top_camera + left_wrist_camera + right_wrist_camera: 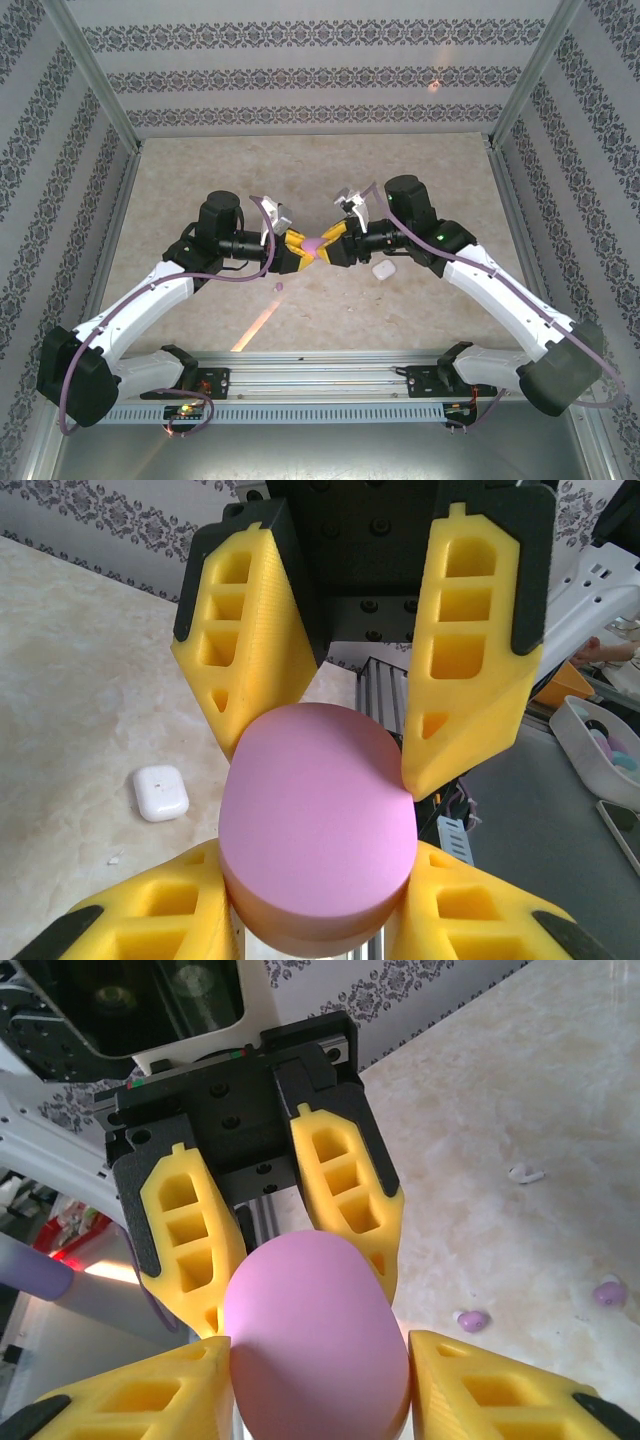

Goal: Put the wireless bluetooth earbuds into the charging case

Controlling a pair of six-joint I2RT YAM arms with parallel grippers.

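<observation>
The left gripper (318, 890) has its fingers clamped on the purple case (310, 1300); the right gripper's fingers are part open around it. Beyond it, two purple earbuds (472, 1319) and, farther off, a white earbud (525, 1172) lie loose on the counter (520, 1080). The earbuds are probably light, slick and prone to rolling, so pinch each gently across its body.

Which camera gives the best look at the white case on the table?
Left wrist view: the white case lies flat on the table, its rounded-square shape clear. The top view gives just a small white blob beside the right arm.
</observation>
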